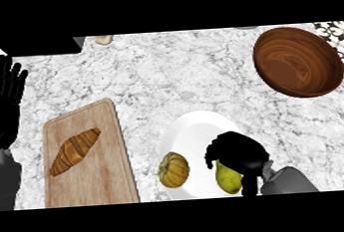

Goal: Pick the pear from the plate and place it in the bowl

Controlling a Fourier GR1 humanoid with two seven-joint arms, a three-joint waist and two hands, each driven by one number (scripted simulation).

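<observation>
Pear (228, 178) sits at the right side of the white plate (194, 131), near the lower edge of my view, with a small orange pumpkin (174, 169) just beside it on the same plate. My right hand (236, 151) is over the pear's upper end, fingers curled down around it, so I read it as closing on the fruit, though the hand hides the exact contact. My left hand (3, 101) rests open, fingers up, at the left edge of the table (172, 73).

I judge the pear to be light and stiff, with a smooth skin that may slip and a shape that tapers toward one end. I would rather hold it around the wide belly than the narrow neck, since a pinch on the taper could squeeze it out. The pumpkin is close enough that a finger could nudge it.

The wooden bowl (298, 61) stands well apart, toward the far right. A croissant (74, 151) lies on the cutting board (91, 188) at left, out of the way
</observation>
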